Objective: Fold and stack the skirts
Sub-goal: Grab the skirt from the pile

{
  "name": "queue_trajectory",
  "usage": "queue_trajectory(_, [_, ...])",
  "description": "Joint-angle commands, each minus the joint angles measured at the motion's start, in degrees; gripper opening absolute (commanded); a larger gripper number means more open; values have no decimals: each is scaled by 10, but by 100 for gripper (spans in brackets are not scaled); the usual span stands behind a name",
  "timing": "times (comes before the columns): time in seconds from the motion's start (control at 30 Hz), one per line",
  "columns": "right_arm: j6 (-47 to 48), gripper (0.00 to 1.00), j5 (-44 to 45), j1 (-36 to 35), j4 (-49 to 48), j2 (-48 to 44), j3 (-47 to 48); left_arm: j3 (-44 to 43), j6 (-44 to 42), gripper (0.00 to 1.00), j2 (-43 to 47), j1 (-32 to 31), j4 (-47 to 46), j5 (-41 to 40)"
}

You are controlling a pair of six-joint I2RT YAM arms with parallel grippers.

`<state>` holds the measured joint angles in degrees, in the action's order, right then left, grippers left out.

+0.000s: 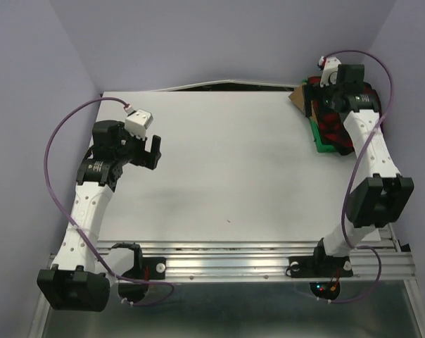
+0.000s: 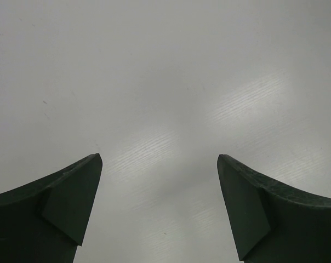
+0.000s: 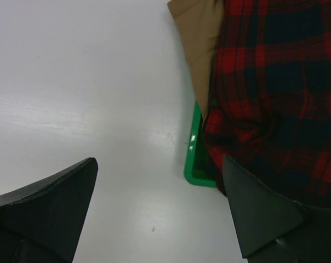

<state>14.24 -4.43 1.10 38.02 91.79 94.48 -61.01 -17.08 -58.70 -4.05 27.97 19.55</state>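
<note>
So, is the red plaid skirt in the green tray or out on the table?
In it: the red plaid skirt lies bunched on the green tray, with only the tray's rim showing.

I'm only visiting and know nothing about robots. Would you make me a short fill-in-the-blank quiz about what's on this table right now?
The red plaid skirt lies over a tray coloured ____.
A tan skirt peeks out beside it, so ____ skirts show in all.
The left gripper and right gripper both have jaws standing ____.
The gripper nearest the tray is the ____ one.
Missing words: green; two; open; right.
</note>
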Motion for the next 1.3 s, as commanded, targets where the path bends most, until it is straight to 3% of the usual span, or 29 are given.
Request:
queue_trajectory(0.0, [17,100,-2,30,21,101,137,-31,-5,99,-5,-2,3,7])
queue_trajectory(0.17, [9,100,20,44,29,233,321,-13,5,99,-2,-2,-13,13])
queue_trajectory(0.3, [-7,100,59,50,15,338,404,7,7,99,-5,-2,-21,14])
queue_trajectory(0.57, [-26,93,76,55,-80,406,391,15,-1,99,-27,-2,-12,-10])
queue_trajectory(0.7, [-40,76,91,55,-111,436,390,9,2,99,-38,-2,-12,-25])
queue_trajectory(0.83, [-46,67,107,60,-126,462,417,7,8,99,-44,-2,-12,-24])
queue_trajectory(1.17, [-4,63,142,60,-160,503,433,5,13,99,-66,-2,-19,-36])
queue_trajectory(1.23, [-4,55,154,65,-173,506,437,5,14,99,-73,-2,-19,-37])
queue_trajectory(1.27, [-4,44,158,65,-176,507,439,4,16,99,-75,-2,-18,-36])
